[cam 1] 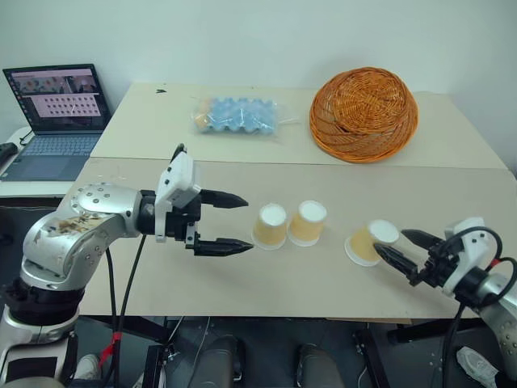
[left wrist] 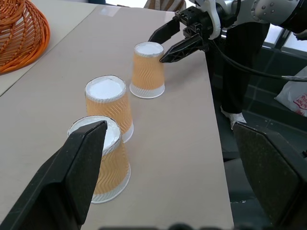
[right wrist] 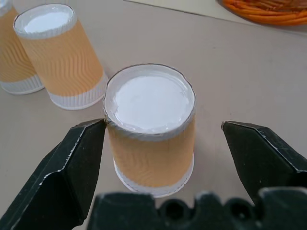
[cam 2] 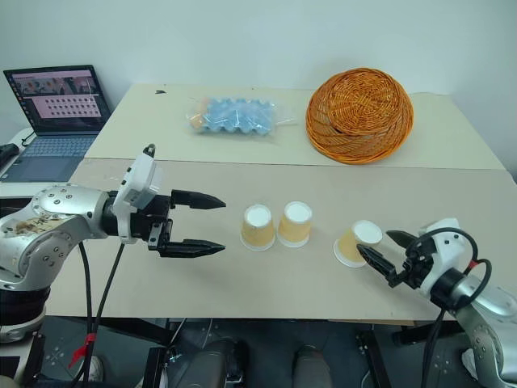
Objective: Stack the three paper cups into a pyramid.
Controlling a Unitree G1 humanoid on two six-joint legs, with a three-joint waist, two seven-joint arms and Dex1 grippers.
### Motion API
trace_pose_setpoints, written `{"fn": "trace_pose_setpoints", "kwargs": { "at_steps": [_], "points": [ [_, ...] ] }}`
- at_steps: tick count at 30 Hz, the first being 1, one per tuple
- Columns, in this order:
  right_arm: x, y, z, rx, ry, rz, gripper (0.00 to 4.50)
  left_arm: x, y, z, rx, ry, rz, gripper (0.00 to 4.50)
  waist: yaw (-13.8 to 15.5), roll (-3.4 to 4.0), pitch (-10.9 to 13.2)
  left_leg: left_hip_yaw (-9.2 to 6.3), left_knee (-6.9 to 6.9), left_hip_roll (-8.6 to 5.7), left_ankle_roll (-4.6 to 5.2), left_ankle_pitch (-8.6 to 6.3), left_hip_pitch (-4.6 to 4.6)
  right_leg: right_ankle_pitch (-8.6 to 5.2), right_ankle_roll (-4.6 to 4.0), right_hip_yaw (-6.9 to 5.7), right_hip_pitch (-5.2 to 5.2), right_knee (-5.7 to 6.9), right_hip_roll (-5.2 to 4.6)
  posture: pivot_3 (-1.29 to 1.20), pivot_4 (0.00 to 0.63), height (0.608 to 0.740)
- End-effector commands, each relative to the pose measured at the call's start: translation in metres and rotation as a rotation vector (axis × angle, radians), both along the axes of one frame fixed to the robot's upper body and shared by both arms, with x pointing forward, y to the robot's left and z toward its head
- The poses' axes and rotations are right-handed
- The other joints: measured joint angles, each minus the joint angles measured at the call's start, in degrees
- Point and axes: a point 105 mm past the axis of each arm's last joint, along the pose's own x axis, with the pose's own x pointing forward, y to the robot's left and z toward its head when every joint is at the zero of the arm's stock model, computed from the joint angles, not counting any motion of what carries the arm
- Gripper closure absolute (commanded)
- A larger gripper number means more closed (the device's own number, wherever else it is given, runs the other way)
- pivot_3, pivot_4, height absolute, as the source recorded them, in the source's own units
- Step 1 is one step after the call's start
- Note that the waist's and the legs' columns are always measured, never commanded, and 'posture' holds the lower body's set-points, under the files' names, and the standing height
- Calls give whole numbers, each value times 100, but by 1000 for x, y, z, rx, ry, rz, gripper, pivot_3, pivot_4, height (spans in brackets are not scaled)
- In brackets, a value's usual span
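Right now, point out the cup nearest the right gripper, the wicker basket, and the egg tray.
cup nearest the right gripper (right wrist: 151,143), right wrist view, its tan side.
wicker basket (cam 1: 363,113), left eye view, its woven dome.
egg tray (cam 1: 238,115), left eye view, its blue middle.

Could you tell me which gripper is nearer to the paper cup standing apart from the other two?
Right. The right gripper sits open just beside the lone cup, fingers flanking it. The left gripper is open past the two paired cups.

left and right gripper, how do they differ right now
The left gripper hangs apart from the two side-by-side cups, nothing between its fingers. The right gripper has its fingers either side of the lone third cup, not yet closed on it. Both are open.
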Motion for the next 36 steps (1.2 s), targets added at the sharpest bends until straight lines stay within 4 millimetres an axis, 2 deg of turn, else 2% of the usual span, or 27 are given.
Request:
{"fn": "trace_pose_setpoints", "kwargs": {
  "at_steps": [1,8,15,18,20,21,22,27,29,32,33,36],
  "points": [
    [8,2,9,-14,-49,-3,0,-1,-3,8,-5,-46,-11,65,-1,1,1,0,0,-1,0,0,0,0,0,0,-1,0,0,0,150,726],
    [17,8,9,0,-58,7,0,1,-3,10,-8,-50,3,65,6,1,1,1,0,-3,1,1,-1,0,1,-1,1,-1,0,0,150,726],
    [19,7,8,-5,-56,0,0,3,-3,10,-7,-51,11,65,2,1,1,1,0,-3,1,1,-1,1,2,-1,0,0,0,0,150,726],
    [20,7,9,-6,-66,-1,717,3,-3,9,-5,-52,10,0,2,1,1,1,0,-3,2,1,-1,1,2,-1,1,0,0,0,150,726],
    [20,7,10,-7,-66,3,1542,3,-3,10,-7,-51,11,0,0,1,1,1,0,-3,1,1,-1,1,2,-1,1,1,0,0,150,726],
    [20,7,10,-8,-67,4,1728,3,-3,10,-10,-49,12,0,-2,1,1,1,0,-3,1,2,-1,1,2,-1,1,1,1,0,150,726],
    [20,8,11,-5,-68,6,1874,4,-3,9,-9,-49,13,0,-2,1,1,1,0,-3,1,2,-1,1,2,-1,1,1,1,0,150,726],
    [22,9,19,-25,-97,7,1874,3,-3,7,-4,-46,11,0,-2,1,1,1,-1,-3,2,1,-1,1,2,-1,0,0,1,0,150,726],
    [23,14,29,-37,-126,28,1874,3,-4,7,-3,-46,11,0,-17,2,1,2,-1,-3,2,1,-1,1,2,-1,0,1,0,0,150,726],
    [24,34,67,-76,-227,122,1874,2,-4,6,0,-45,12,0,-56,12,8,2,0,-3,0,2,-1,1,2,0,0,2,0,0,150,726],
    [22,47,84,-91,-270,191,1874,2,-4,6,0,-46,12,0,-74,19,12,2,0,-4,0,2,-1,1,2,1,-1,2,0,0,150,726],
    [11,79,119,-121,-334,400,1874,1,-3,6,0,-47,14,0,-128,21,14,3,-3,0,-1,3,-1,2,3,1,0,3,0,0,150,726]
  ]
}}
